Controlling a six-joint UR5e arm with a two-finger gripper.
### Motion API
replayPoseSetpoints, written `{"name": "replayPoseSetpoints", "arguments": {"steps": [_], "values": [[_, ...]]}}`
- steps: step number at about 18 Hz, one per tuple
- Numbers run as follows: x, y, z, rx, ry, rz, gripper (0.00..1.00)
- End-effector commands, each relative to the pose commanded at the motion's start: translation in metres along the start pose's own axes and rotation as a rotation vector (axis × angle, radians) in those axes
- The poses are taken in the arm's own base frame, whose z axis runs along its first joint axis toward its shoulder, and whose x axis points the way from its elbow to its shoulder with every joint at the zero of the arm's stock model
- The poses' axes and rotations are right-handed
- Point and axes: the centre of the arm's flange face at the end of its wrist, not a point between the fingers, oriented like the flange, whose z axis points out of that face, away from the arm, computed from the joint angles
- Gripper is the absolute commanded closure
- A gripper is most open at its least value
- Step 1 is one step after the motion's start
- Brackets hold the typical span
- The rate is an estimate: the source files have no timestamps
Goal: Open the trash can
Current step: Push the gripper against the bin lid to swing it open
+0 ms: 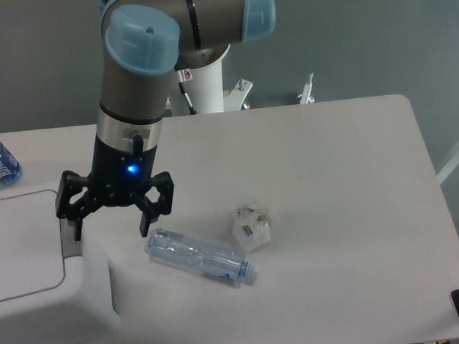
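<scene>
- The trash can (36, 279) sits at the near left corner of the bench (329, 175), a big white boxy bin partly cut off by the picture's edge, its lid panel (23, 242) lying flat and shut.
- The hand (110, 221) hangs over the bin's right edge with its fingers spread apart and nothing between them; one fingertip is at the grey push tab (69, 241), though contact cannot be told.
- The bin looks like stiff, smooth plastic, probably light for its bulk, so a hard sideways shove might slide it on the bench.
- The tab is the place to act: a straight downward press with a fingertip, not a grip on the slick walls.
- A crushed clear bottle (200, 258) and a small crumpled wrapper (252, 227) lie to the right, apart from the bin.
</scene>
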Motion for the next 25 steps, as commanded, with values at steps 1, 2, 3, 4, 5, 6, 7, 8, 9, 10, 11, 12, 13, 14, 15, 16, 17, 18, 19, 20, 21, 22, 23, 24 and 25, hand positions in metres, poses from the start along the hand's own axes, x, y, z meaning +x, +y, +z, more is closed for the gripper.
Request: {"name": "replayPoseSetpoints", "arguments": {"steps": [1,2,3,4,5,6,7,8,9,10,11,12,13,14,15,16,17,18,19,20,21,22,23,24,25], "values": [[0.000,-0.001,0.000,0.000,0.000,0.000,0.00],[-0.001,0.000,0.002,-0.003,0.000,-0.001,0.00],[-0.001,0.000,0.002,-0.003,0.000,-0.001,0.00],[-0.001,0.000,0.002,-0.003,-0.002,0.000,0.00],[-0.001,0.000,0.003,-0.003,0.000,0.000,0.00],[0.000,0.000,0.003,-0.003,-0.001,0.002,0.00],[-0.001,0.000,0.004,-0.005,-0.001,0.001,0.00],[-0.002,0.000,0.006,-0.007,-0.002,0.000,0.00],[0.000,0.000,0.007,-0.009,-0.001,0.003,0.00],[0.001,0.000,0.008,-0.009,-0.002,0.004,0.00],[0.000,0.000,0.009,-0.011,0.000,0.003,0.00],[0.001,0.000,0.009,-0.010,-0.001,0.005,0.00],[0.001,0.001,0.009,-0.008,-0.001,0.006,0.00],[0.001,0.000,0.010,-0.008,-0.001,0.006,0.00],[0.001,0.000,0.011,-0.010,-0.001,0.005,0.00],[0.001,0.000,0.011,-0.010,-0.001,0.005,0.00],[0.001,0.000,0.011,-0.010,-0.001,0.005,0.00],[0.001,0.000,0.011,-0.010,-0.001,0.005,0.00],[0.001,0.000,0.011,-0.010,-0.001,0.005,0.00],[0.001,0.000,0.011,-0.010,-0.001,0.007,0.00],[0.000,0.000,0.012,-0.013,-0.002,0.004,0.00],[0.000,0.000,0.012,-0.013,-0.002,0.004,0.00],[0.000,0.000,0.012,-0.013,-0.002,0.004,0.00],[0.000,0.000,0.013,-0.013,-0.001,0.007,0.00],[-0.001,0.000,0.014,-0.014,-0.003,0.005,0.00]]}}
